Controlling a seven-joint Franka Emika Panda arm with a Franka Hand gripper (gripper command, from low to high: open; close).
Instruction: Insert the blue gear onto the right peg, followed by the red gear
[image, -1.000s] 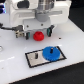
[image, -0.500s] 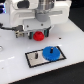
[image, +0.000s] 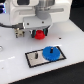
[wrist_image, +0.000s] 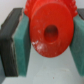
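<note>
Wrist view: my gripper (wrist_image: 48, 39) is clamped on the red gear (wrist_image: 51, 31), one teal pad (wrist_image: 22, 47) on each side pressing its smooth hub, so the jaws stand at about the hub's width. Gear sits between the pads with its hub and centre hole facing the camera; a black finger body (wrist_image: 8, 47) backs the pad on one side.

Exterior view: my arm comes in from above, wrist pointing down, gripper (image: 39, 33) just above the white table (image: 12, 62) with the red gear (image: 39, 34) showing between the fingertips. Below and toward the exterior view's right of my gripper lies the grey plate (image: 34, 59); the blue gear (image: 50, 52) sits on its right part. The right peg itself is too blurred to make out.
</note>
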